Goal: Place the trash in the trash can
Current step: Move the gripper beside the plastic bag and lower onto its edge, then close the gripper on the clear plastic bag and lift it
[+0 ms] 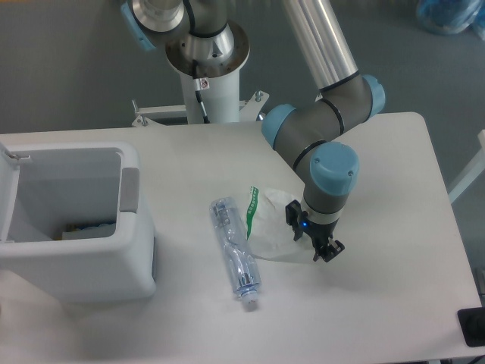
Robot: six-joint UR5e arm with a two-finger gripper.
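bottle: crushed, flat | wrapper: crumpled, beside it | trash can: open, possibly holding items

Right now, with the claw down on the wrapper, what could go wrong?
1. The claw sits at the right edge of the crumpled wrapper; a thin, slack film may slip out or be only partly caught.
2. The wrapper lies right beside the crushed bottle; lifting could drag or roll it.
3. The trash can stands far across the table; a loose grasp may drop the wrapper on the way.
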